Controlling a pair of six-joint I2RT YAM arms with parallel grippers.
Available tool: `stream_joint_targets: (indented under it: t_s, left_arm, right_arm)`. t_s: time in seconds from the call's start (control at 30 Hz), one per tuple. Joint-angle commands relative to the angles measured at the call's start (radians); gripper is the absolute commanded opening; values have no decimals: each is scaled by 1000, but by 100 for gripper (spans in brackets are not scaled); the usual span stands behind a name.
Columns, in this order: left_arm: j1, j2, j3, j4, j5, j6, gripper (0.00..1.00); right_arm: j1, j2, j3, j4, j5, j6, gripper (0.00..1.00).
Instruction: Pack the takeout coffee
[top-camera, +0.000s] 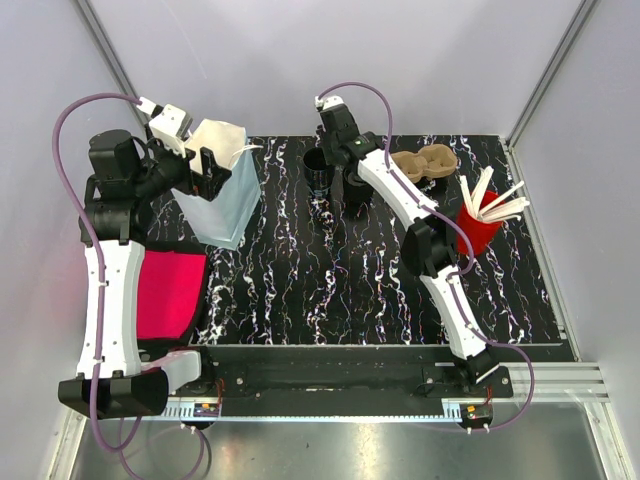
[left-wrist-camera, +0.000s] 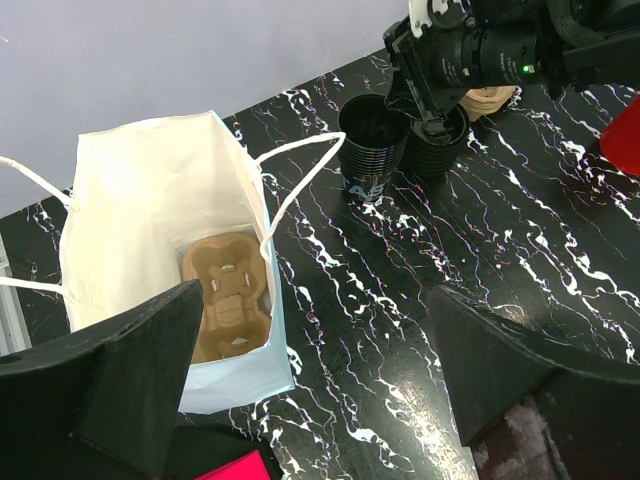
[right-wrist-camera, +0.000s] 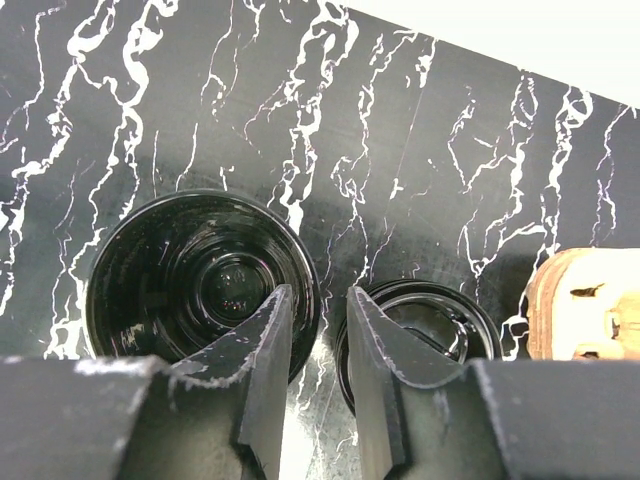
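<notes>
Black, both cups: a tall cup (top-camera: 316, 170) to the right of the paper bag (top-camera: 222, 190), a lower cup (top-camera: 357, 188) just beside it on the side away from the bag. Upright, mouths up, long axes vertical. Right gripper (right-wrist-camera: 315, 335) above them, jaws a narrow slit apart, over the gap between the cups, clamping nothing. Left gripper (left-wrist-camera: 320, 385) spread wide by the bag, grasping nothing. Bag upright, mouth open upward; cardboard tray (left-wrist-camera: 230, 295) flat on its bottom, long axis along the bag's length.
</notes>
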Motion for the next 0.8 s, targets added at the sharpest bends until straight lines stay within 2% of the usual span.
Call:
stream_joint_targets:
  t_s: [0.0,0.27,0.77]
  left_arm:
    - [4,-3,-10,50,32,-12,99]
    - [7,-6,-13,54,33,-13,99]
    - [14,-12,-20,57,38,-16,99]
  right_arm:
    - [-7,-86,54,6,-1,15,32]
    - [-9,-84,52,3,-19,21,24]
    - [-9,-77,49,-4,-33,31,22]
